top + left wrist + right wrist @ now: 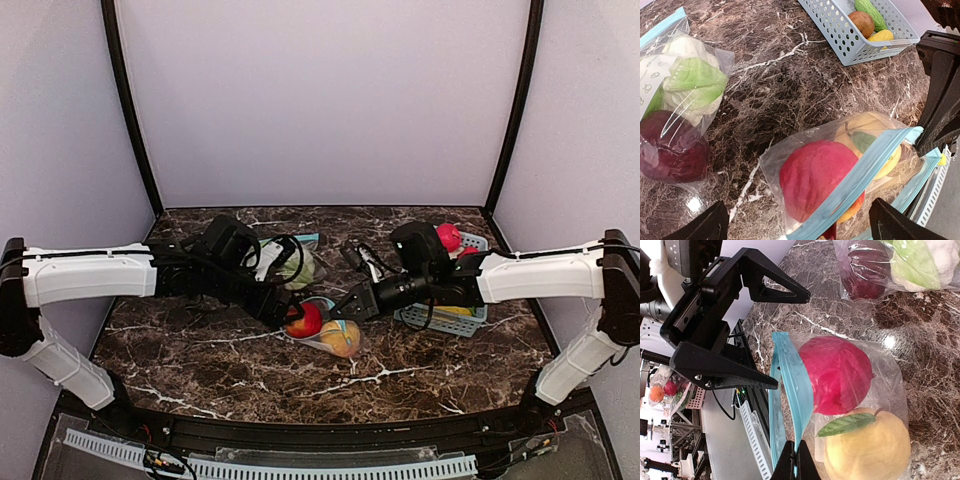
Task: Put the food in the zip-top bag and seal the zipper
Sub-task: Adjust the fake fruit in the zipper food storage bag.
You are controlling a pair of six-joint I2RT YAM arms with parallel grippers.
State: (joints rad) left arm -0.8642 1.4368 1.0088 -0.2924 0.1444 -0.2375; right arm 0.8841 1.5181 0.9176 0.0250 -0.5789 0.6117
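A clear zip-top bag (325,332) with a blue zipper strip (792,385) lies mid-table. It holds a red apple (815,180) and a yellow fruit with a green leaf (867,447). My right gripper (797,466) is shut on one end of the zipper strip. It also shows in the top view (345,308). My left gripper (799,210) is open wide and straddles the bag's mouth over the red apple, its fingers (705,225) not touching the bag. The left gripper shows beside the strip in the right wrist view (790,340).
A second bag (680,115) with cauliflower, green leaf and a dark red piece lies behind the left arm. A light-blue slotted basket (840,35) on the right holds brown, green and yellow pieces; a red piece (449,237) lies at its far end.
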